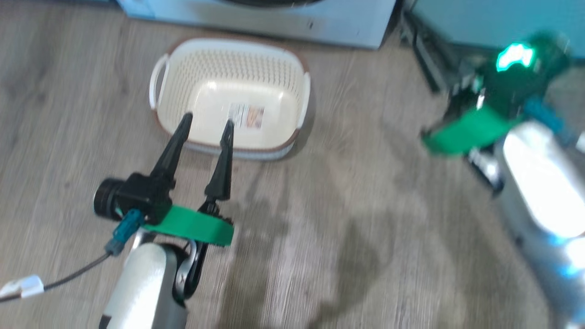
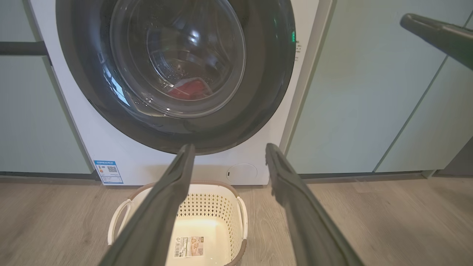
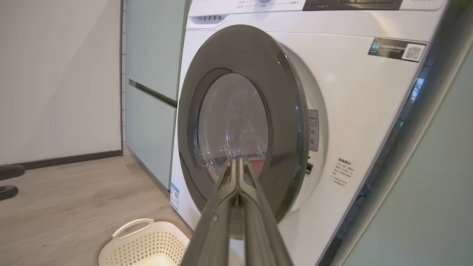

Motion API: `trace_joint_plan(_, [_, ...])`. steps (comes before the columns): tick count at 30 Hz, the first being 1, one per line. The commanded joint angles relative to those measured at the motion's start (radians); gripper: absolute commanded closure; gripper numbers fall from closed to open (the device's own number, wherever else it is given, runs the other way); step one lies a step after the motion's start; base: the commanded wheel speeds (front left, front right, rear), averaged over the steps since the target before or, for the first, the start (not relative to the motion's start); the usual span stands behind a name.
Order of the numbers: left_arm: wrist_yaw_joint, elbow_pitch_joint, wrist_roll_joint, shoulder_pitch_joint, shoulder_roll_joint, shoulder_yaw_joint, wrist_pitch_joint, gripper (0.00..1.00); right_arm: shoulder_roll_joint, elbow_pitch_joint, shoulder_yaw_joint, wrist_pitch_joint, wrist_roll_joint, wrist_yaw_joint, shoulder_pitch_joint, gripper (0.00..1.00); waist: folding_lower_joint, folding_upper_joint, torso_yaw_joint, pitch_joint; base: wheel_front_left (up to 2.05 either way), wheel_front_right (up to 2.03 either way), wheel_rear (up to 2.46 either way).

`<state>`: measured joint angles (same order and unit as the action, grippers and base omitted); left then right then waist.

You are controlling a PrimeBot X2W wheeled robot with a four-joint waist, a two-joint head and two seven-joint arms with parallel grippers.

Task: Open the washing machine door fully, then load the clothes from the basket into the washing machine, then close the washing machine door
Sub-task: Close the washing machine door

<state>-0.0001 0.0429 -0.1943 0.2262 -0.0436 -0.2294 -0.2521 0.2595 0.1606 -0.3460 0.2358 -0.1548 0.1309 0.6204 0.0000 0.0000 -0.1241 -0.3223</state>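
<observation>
One pale wood-grain floor (image 1: 365,256) runs under everything, with a white wall (image 3: 59,74) and pale teal cabinets (image 2: 369,92) flanking the white washing machine (image 3: 354,92). You can't tell whether its black-rimmed washing machine door (image 3: 281,92) is latched. The cream basket (image 1: 183,68) stands on the floor just before the machine. Red clothes (image 2: 188,89) lie behind the door's glass. Your left gripper (image 1: 207,120) hangs above the basket, fingers spread apart; your right gripper (image 3: 238,160) points at the door, fingers pressed together on nothing.

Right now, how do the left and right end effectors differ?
The left end effector is open, fingers spread; the right end effector is shut, fingers pressed together. The left reaches toward the empty basket; the right points at the washing machine door. Both have dark fingers and hold nothing.
</observation>
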Motion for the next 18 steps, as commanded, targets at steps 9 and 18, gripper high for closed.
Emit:
trace_joint_plan(9, [0.026,-0.072,-0.045,0.095,-0.007,-0.017,-0.010,0.00,0.133,0.182,-0.172,-0.031,-0.096,0.000,0.395,1.00,0.0000,0.0000,-0.110,-0.194,0.00,0.00,0.00])
trace_joint_plan(18, [0.043,-0.096,-0.077,0.139,-0.007,-0.039,-0.010,0.00,0.163,0.445,-0.318,-0.018,-0.168,0.000,0.689,1.00,0.0000,0.0000,-0.160,-0.279,0.00,0.00,0.00])
